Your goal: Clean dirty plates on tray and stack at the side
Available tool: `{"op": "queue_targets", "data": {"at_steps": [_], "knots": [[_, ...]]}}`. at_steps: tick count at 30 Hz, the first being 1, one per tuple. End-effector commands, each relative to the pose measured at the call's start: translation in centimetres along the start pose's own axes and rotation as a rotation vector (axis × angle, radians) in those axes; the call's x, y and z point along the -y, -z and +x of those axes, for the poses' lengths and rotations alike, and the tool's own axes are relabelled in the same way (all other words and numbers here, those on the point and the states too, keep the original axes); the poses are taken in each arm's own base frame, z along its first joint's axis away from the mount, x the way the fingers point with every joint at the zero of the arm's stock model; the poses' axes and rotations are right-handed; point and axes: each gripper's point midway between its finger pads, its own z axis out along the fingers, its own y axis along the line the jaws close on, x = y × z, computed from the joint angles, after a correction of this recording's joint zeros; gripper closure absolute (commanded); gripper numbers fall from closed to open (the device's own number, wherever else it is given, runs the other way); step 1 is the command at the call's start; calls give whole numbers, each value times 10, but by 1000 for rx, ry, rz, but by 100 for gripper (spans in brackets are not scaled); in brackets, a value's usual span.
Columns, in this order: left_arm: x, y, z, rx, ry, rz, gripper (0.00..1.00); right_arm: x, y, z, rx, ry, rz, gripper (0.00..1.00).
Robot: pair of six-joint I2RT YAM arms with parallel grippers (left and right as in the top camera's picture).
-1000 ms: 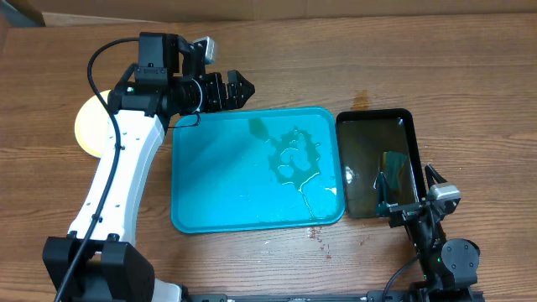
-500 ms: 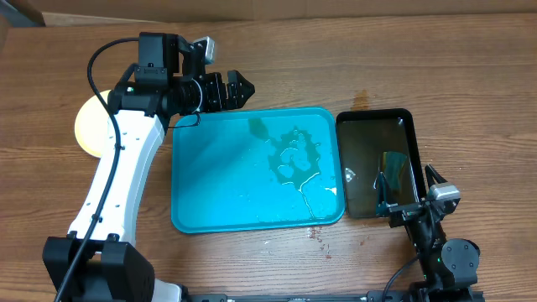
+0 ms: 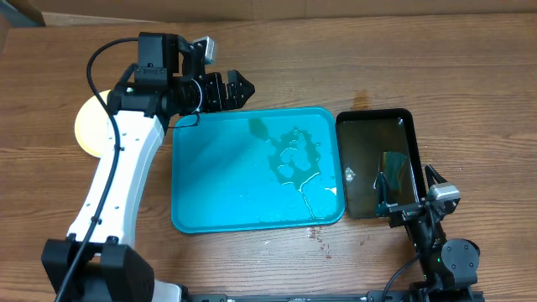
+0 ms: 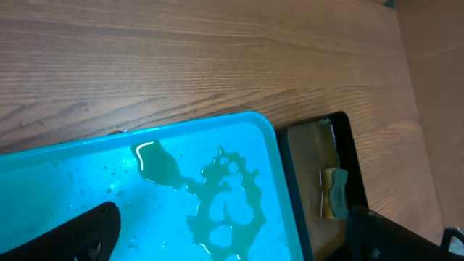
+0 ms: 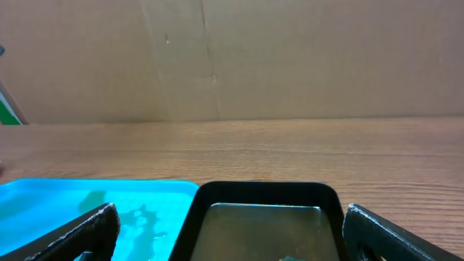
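Note:
The turquoise tray (image 3: 210, 189) lies mid-table with a greenish puddle (image 3: 294, 155) on it and no plates. It also shows in the left wrist view (image 4: 87, 181) and the right wrist view (image 5: 43, 199). A pale yellow plate (image 3: 86, 126) lies on the table left of the tray, partly hidden by the left arm. No white plates show; I cannot tell if any lie beneath it. My left gripper (image 3: 241, 89) (image 4: 232, 239) is open and empty above the tray's far edge. My right gripper (image 3: 407, 186) (image 5: 230, 235) is open and empty at the black tray's near end.
A black tray (image 3: 342, 168) (image 5: 261, 192) stands right of the turquoise tray, holding murky water and a yellow-green sponge (image 3: 394, 168) (image 4: 335, 192). Small drops (image 3: 317, 236) lie on the wood near the front. A cardboard wall (image 5: 232, 58) stands behind the table.

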Motion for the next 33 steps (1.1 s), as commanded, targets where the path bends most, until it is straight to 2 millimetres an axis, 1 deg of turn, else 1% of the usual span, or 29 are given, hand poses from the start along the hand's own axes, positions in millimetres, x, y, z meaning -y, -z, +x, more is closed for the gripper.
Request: {"op": "queue_targets", "data": {"at_steps": [1,4,5,6,7,9,11,12,13,15,16,18,19,20,22,26,27,29,30,33], "knots": [[39,47,-11,113,-99,50,0,3,0,2,3,3,15,0],[65,87,-13,209,-160,74,0,3,0,2,3,3,15,0],[72,98,-13,233,-176,80,0,3,0,2,3,3,15,0],[82,116,-12,276,-202,85,0,3,0,2,3,3,15,0],[85,129,-12,316,-217,64,0,3,0,2,3,3,15,0],[83,164,-17,441,-249,-46,0,3,0,2,3,3,15,0],[84,200,-16,553,-261,-125,0,3,0,2,3,3,15,0],[85,217,-13,602,-265,-153,0,3,0,2,3,3,15,0],[86,230,-8,632,-266,-174,0,3,0,2,3,3,15,0],[88,253,11,666,-276,-204,0,3,0,2,3,3,15,0],[87,261,21,672,-285,-226,0,3,0,2,3,3,15,0],[79,269,42,662,-285,-269,0,3,0,2,3,3,15,0],[72,270,55,649,-271,-294,0,3,0,2,3,3,15,0],[60,267,75,622,-254,-323,0,3,0,2,3,3,15,0],[47,258,97,595,-242,-338,0,3,0,2,3,3,15,0],[26,237,128,583,-238,-342,0,3,0,2,3,3,15,0],[21,232,133,595,-242,-339,0,3,0,2,3,3,15,0],[16,227,136,649,-257,-330,0,3,0,2,3,3,15,0],[15,226,133,698,-270,-322,0,3,0,2,3,3,15,0],[17,231,120,877,-316,-292,0,3,0,2,3,3,15,0]]}}
